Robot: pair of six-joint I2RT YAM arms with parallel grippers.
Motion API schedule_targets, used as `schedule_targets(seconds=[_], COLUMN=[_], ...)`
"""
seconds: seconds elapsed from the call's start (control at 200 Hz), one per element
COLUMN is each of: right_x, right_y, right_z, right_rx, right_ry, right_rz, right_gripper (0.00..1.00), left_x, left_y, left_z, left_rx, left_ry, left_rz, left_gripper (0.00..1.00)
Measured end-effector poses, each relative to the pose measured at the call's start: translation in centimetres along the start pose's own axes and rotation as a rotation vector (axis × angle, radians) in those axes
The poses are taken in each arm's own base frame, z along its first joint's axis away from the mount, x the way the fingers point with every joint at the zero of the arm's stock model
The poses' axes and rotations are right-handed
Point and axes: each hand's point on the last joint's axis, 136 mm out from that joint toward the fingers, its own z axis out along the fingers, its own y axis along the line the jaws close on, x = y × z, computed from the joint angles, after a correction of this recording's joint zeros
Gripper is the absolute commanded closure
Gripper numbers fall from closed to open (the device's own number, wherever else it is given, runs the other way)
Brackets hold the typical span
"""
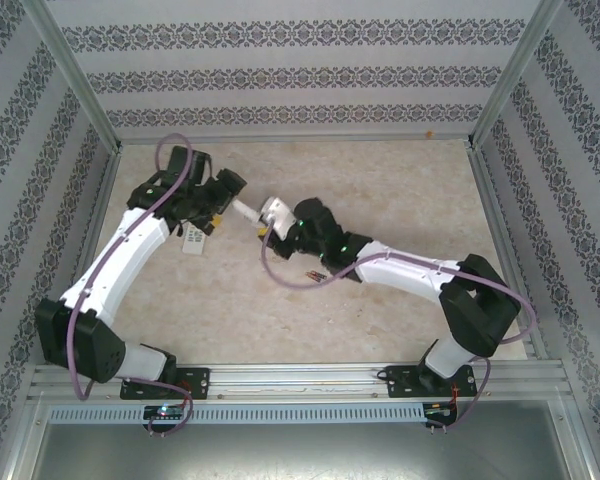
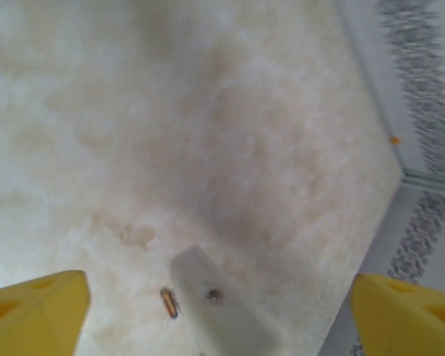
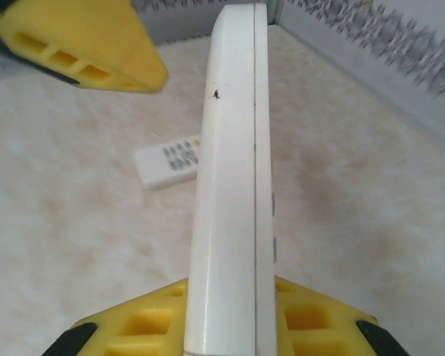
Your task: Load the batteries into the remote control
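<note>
My right gripper (image 3: 230,315) is shut on a long white remote control (image 3: 233,148), which is held edge-on above the table and points away from the camera. In the top view the remote control (image 1: 248,211) reaches from the right gripper (image 1: 275,222) toward the left gripper (image 1: 218,200). The left gripper (image 2: 219,297) stands wide open around the remote's blurred far end (image 2: 226,315) without touching it. One battery (image 2: 168,302), small and orange-brown, lies on the table below. Small batteries (image 1: 314,275) lie beside the right forearm.
A second white remote with grey buttons (image 3: 169,159) lies face up on the table under the left arm (image 1: 194,240). One yellow finger of the left gripper (image 3: 81,44) hangs close to the held remote's tip. Patterned walls (image 1: 300,70) enclose the beige table.
</note>
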Motion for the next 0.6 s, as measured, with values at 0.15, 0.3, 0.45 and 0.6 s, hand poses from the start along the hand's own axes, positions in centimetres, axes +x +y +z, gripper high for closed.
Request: schedule_targets(seconds=[0.15,0.3,0.45,0.6], right_x=[-4.3,-8.6,-11.2,-12.3], right_y=[-3.5,-2.8,-0.5,0.9], right_z=[-2.4,-4.1,-4.1,-2.8], right_rx=[-0.163,-0.333,-0.478,-0.55], right_ry=[-0.092,-0.143,-0.147,-0.127], right_rz=[0.438,0.677,0.815,0.896], right_gripper=[0.86,0.85,0.85,0.83], left_x=[-2.8,-2.7,-1.5,-1.1], left_y=[-3.3,-6.5,-7.6,-10.1], left_z=[-3.7,-3.2,-2.7,-5.7], left_rx=[0.311,0.604,0.736,0.875], left_ry=[-0.046,0.049,0.143,0.147], left_rz=[0.093,0.136,0.138,0.194], left_gripper=[0.03,0.06,0.15,0.4])
